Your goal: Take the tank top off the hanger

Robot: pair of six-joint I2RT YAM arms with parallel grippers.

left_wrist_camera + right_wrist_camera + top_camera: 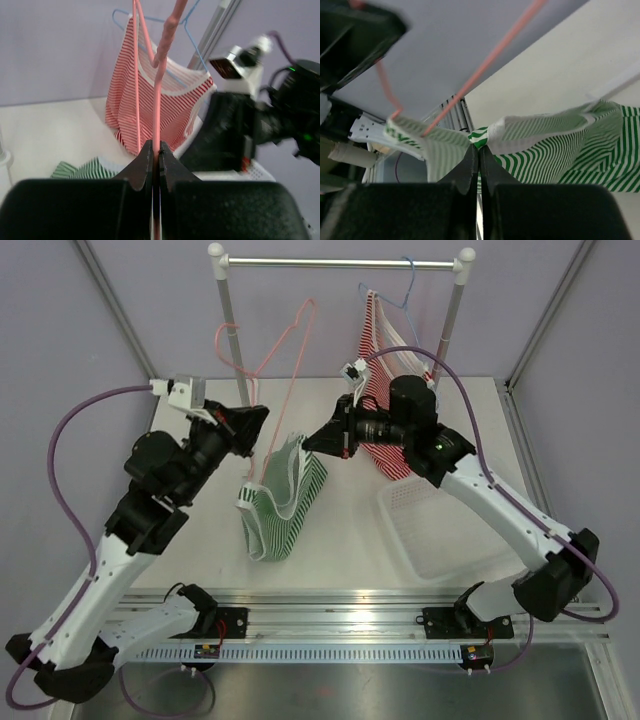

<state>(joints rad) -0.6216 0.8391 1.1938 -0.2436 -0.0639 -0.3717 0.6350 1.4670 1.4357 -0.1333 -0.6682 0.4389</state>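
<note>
Green-striped tank top point(285, 505) sags between the two arms, partly on its pink hanger point(157, 110), with its lower end apparently resting on the counter point(340, 565).

The left pincer point(155, 155) is clamped tight on the hanger's wire, likely to brace the frame. The right pincer point(479, 152) is closed on a fold of the top's white-edged fabric, placed to draw it off the wire. One strap seems to be looped over the wire, though the right wrist view is too blurred to be sure. A red-striped tank top point(380, 340) on a blue hanger point(405, 285) hangs from the rail point(340, 260) just behind the right arm and could snag. A white basket point(440, 530) sits beneath that forearm.
</note>
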